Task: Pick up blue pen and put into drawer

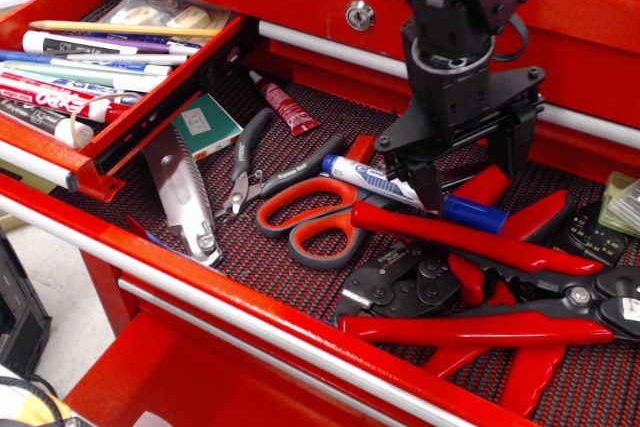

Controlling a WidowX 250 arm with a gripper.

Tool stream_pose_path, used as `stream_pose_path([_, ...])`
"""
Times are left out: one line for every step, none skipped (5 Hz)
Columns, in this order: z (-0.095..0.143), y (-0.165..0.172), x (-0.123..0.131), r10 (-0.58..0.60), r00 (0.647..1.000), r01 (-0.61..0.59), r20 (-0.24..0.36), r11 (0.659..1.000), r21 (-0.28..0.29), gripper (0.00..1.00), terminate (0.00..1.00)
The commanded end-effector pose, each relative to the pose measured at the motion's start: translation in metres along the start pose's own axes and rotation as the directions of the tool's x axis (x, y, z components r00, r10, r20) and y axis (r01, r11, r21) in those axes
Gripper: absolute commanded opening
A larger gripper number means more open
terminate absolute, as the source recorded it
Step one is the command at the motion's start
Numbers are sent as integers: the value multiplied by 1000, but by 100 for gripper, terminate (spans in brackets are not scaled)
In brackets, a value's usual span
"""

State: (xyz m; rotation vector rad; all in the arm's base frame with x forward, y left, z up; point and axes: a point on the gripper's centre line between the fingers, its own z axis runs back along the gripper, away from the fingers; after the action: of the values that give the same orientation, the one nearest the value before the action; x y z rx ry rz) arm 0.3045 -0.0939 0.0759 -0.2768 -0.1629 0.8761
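Observation:
The blue pen (375, 180), a white barrel with a blue cap and blue end, lies across the scissors (312, 219) and red tool handles in the wide mesh-lined drawer. My gripper (474, 169) is open and low over the pen's right half. One finger (429, 179) stands in front of the barrel and the other (519, 145) behind it, so part of the barrel is hidden. The narrow red drawer (162, 110) with the silver front rail stands open at upper left and holds several markers and a pencil.
Around the pen in the wide drawer (250, 277) lie a small red tube (285, 105), black pliers (246, 159), a utility knife (182, 192), a green box (205, 125), a black crimper (398, 285) and long red-handled tools (500, 247). An EXPO marker (55, 97) lies in the narrow drawer.

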Motion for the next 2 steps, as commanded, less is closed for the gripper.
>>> stream_pose_path([-10, 11, 15, -13, 999, 12, -36, 1000, -28, 100, 0])
stream_pose_path([-23, 18, 12, 11, 999, -12, -39, 999, -36, 100, 0])
